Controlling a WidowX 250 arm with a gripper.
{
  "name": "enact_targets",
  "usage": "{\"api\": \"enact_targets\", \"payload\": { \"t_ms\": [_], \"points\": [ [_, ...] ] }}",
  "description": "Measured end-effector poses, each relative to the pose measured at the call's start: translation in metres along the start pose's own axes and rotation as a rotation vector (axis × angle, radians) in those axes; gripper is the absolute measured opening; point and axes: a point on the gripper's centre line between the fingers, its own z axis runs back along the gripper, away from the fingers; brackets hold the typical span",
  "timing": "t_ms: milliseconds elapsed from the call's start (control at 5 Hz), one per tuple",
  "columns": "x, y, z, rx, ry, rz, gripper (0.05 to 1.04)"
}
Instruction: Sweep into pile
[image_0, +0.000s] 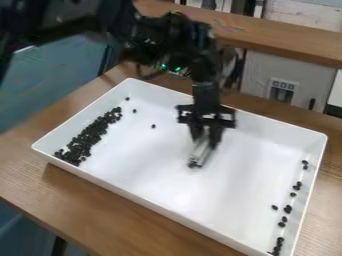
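Observation:
My black gripper (206, 135) hangs over the middle of the white tray (175, 210), shut on a short grey-white tool (201, 152) with a dark lower end. The tool slants down toward the tray floor; whether it touches the floor I cannot tell. A dense band of small black pieces (89, 135) lies along the tray's left side. Several more black pieces (288, 209) are strung along the right side, some close together at the near right corner. A few single ones lie near the far left, one of them (153, 126) left of the gripper.
The tray stands on a wooden table (87, 210), its raised walls all around the work. Behind is a wooden ledge (280, 40) with a light grey box-like object (287, 80) below it. The arm comes in from the upper left, over the tray's far wall.

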Motion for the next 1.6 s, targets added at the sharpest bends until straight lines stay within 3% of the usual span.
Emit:
{"api": "enact_targets", "payload": {
  "t_ms": [400,800,1000,1200,1400,1600],
  "points": [
    [0.003,0.082,0.012,0.000,-0.015,0.204,0.390],
    [-0.017,0.106,0.016,0.010,-0.020,0.297,0.390],
    [-0.032,0.102,0.037,0.046,-0.043,0.310,0.390],
    [-0.034,0.074,0.060,0.044,-0.097,0.230,0.390],
    [-0.030,0.022,0.056,0.022,-0.098,0.081,0.390],
    [-0.022,-0.022,0.040,0.063,-0.093,-0.039,0.390]
  ]
}}
